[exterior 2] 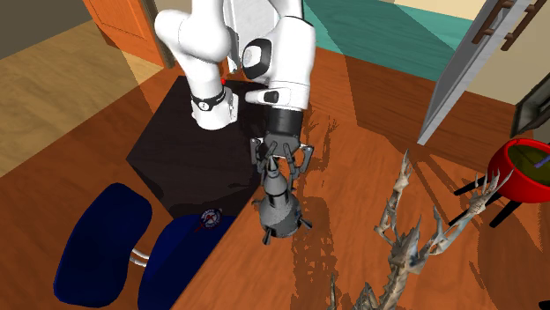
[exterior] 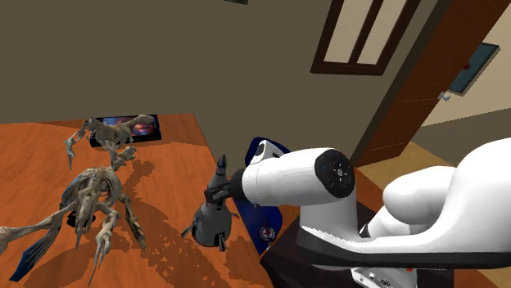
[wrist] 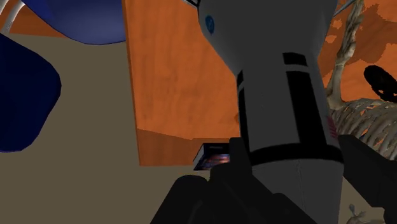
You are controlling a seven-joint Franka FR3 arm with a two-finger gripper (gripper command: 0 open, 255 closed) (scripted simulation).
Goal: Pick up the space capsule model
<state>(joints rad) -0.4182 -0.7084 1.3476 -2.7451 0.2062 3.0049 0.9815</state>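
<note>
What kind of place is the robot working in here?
Probably a home study or hobby room: a wooden table carrying skeleton models, a blue office chair beside it, and a framed window.

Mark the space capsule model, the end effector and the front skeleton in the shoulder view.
space capsule model (exterior 2: 281, 208): second exterior view, grey body.
end effector (exterior 2: 280, 161): second exterior view, between fingertips.
front skeleton (exterior: 96, 190): shoulder view, ribcage.

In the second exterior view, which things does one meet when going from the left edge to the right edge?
blue chair → space capsule model → skeleton model → red round container
</note>
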